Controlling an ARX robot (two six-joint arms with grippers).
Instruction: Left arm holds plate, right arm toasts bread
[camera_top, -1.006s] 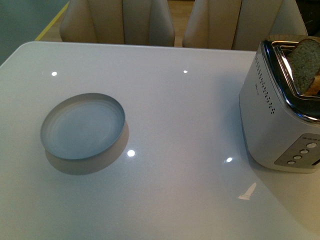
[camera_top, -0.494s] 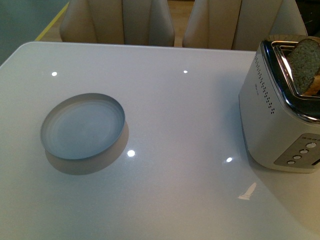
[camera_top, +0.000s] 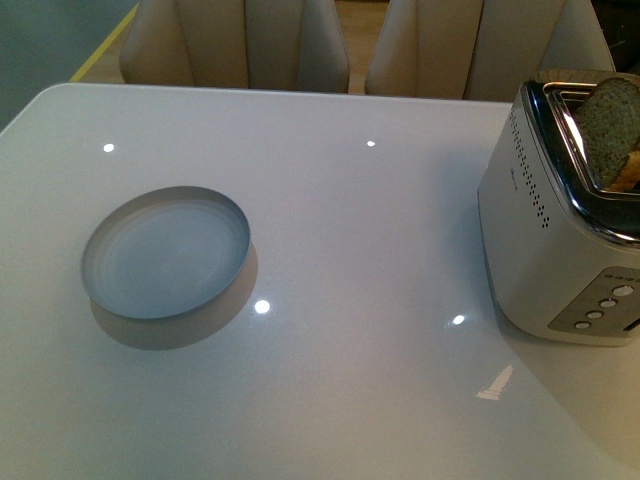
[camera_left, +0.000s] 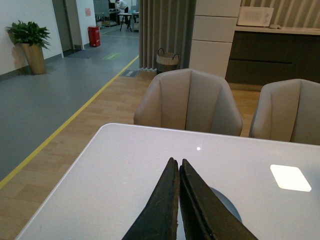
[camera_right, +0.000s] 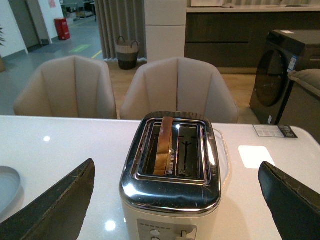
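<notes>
Front view: neither arm in frame. Plate (camera_top: 166, 252) sits empty on the white table (camera_top: 360, 250), toward the left side, nothing touching it. Toaster (camera_top: 560, 215) stands at the right edge of the table, well apart from the plate. Bread (camera_top: 610, 118) stands upright in a toaster slot, top half sticking out. Two beige chairs (camera_top: 240, 40) are behind the far table edge.

Left wrist view: left gripper (camera_left: 178, 165) has its fingers (camera_left: 165, 205) pressed together, nothing between them, held above the table. Part of the plate (camera_left: 227, 205) shows just past the fingers, mostly hidden by them. No contact with the plate visible.

Right wrist view: right gripper (camera_right: 177, 200) is spread wide, one finger (camera_right: 55, 205) at each side of the frame, grasping nothing. Toaster (camera_right: 172, 170) is centered between the fingers, no contact. Bread (camera_right: 163, 145) sits edge-on in one of the two slots; the other slot is empty. Plate rim (camera_right: 10, 187) just shows at the frame edge.
</notes>
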